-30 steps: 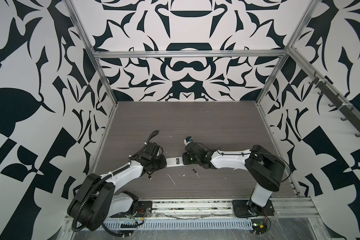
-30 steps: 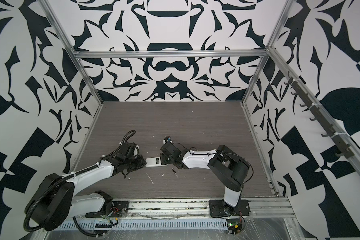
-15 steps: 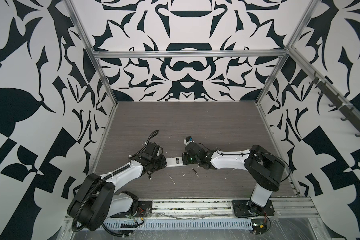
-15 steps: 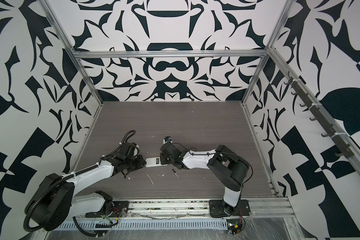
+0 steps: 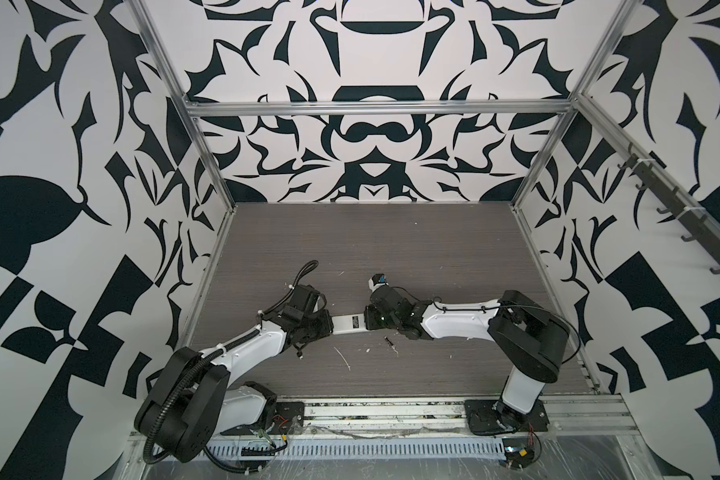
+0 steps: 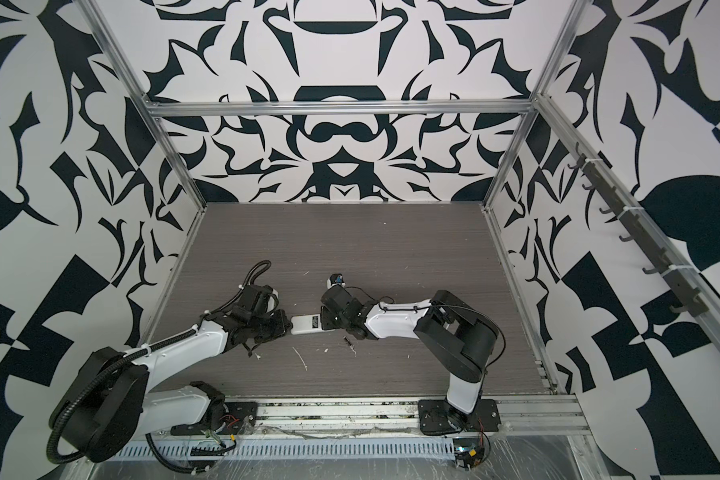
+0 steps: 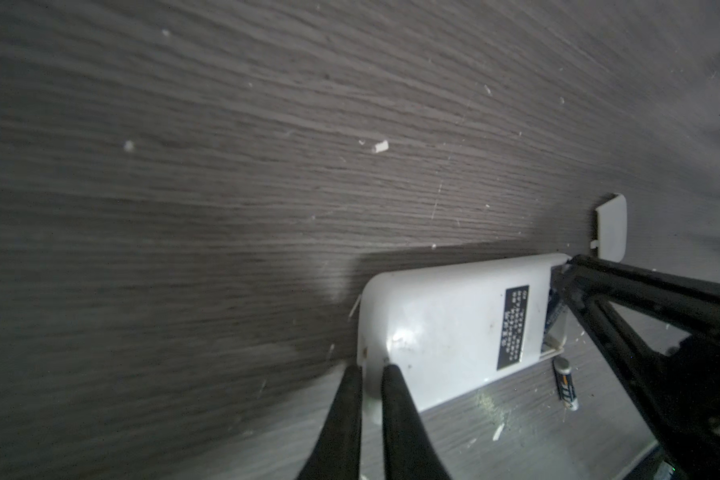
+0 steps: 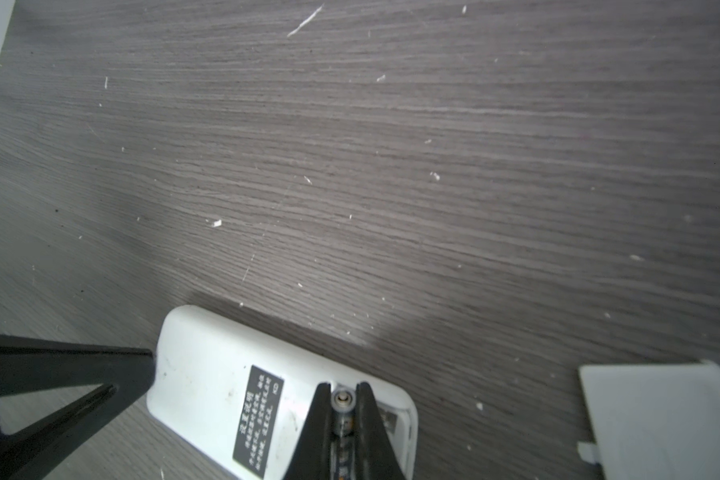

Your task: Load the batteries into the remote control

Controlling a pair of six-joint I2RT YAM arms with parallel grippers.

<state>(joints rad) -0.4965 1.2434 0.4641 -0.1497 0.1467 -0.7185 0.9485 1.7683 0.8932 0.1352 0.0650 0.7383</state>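
Remote control (image 5: 352, 323) lies back-up on the table (image 5: 391, 249), left end effector (image 7: 371, 374) pinching its closed end. Right end effector (image 8: 344, 384) nips a battery (image 8: 341, 398) over the opened end. The second battery (image 5: 388, 341) sits at the remote's 4 o'clock. I reckon they're light, slick, rolly: grab mid-barrel.
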